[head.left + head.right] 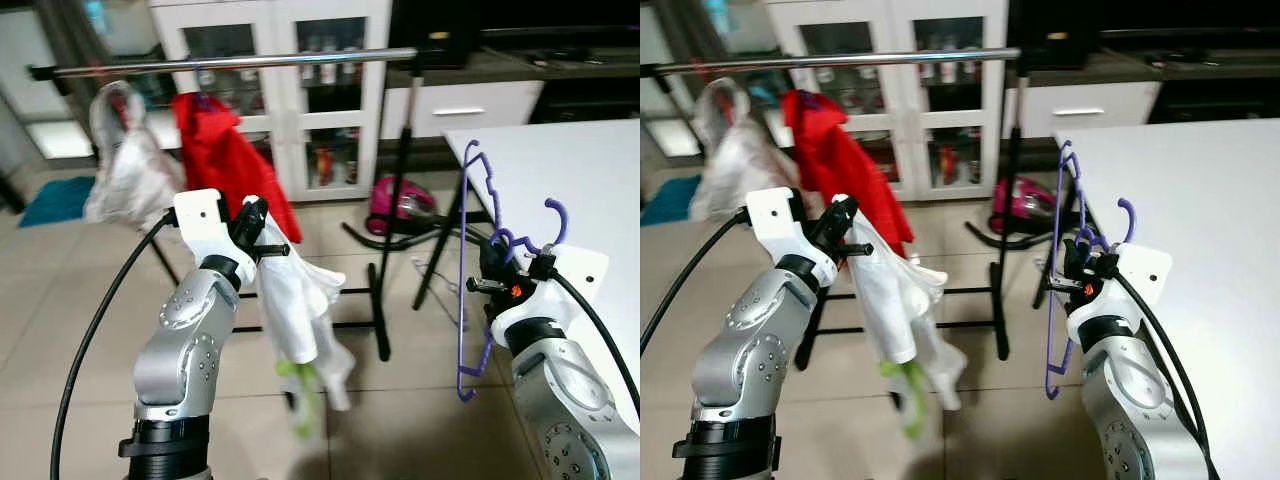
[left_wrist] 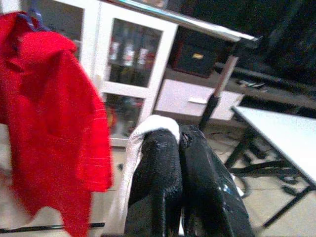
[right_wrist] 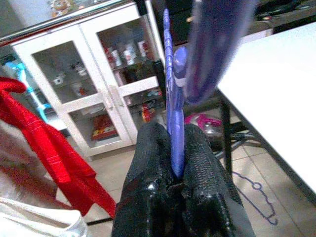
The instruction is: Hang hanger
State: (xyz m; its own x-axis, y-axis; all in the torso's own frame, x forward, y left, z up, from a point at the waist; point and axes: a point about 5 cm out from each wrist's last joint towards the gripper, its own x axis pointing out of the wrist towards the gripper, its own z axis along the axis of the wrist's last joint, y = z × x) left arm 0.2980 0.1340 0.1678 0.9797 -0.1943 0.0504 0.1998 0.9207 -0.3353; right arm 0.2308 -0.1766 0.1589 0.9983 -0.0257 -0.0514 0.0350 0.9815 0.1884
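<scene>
My right gripper (image 1: 497,262) is shut on a purple plastic hanger (image 1: 465,250), which stands upright beside the white table's corner; its hook (image 1: 553,215) curls above the wrist. In the right wrist view the hanger bar (image 3: 174,98) runs up from between the fingers (image 3: 148,153). My left gripper (image 1: 254,226) is shut on a white garment (image 1: 295,300) that droops below it, with a green piece at its lower end. A silver clothes rail (image 1: 250,62) crosses the top. A red garment (image 1: 225,160) hangs on it just behind the left gripper, also seen as red cloth (image 2: 49,113).
A pale, bag-like garment (image 1: 125,165) hangs at the rail's left end. The rack's black post and feet (image 1: 385,300) stand between the arms. A white table (image 1: 590,170) is at the right, a white glass-door cabinet (image 1: 300,110) behind, and a pink vacuum (image 1: 395,205) on the floor.
</scene>
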